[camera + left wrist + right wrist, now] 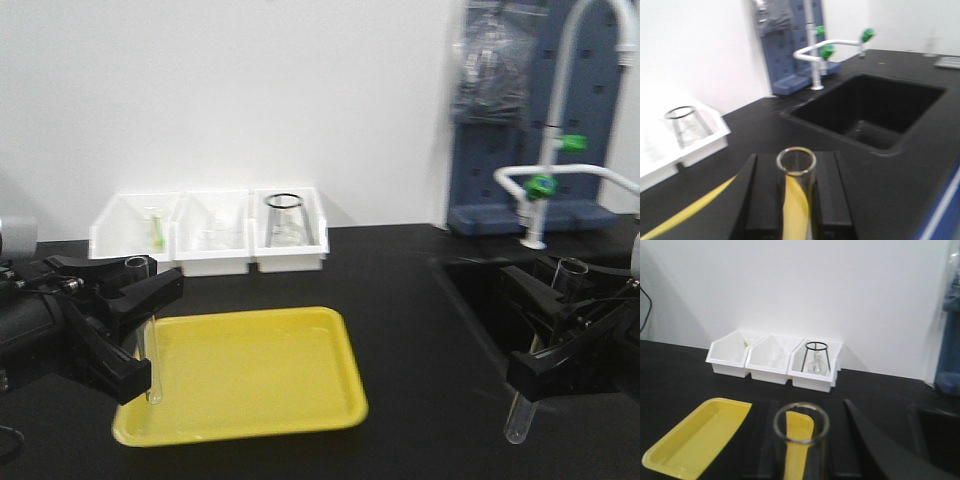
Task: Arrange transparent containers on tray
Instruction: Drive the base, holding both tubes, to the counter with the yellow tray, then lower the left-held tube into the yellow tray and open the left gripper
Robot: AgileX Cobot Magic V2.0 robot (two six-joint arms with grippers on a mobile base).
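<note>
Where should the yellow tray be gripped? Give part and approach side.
Pinch the raised rim of the yellow tray on its right edge, from above: it lies flat and shallow, and the left tool holds a test tube over its left side.

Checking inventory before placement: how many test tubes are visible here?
2. One test tube is held upright in the left gripper over the yellow tray's left side; the other tube in the right gripper, right of the tray. Blurry bins might hide more.
</note>
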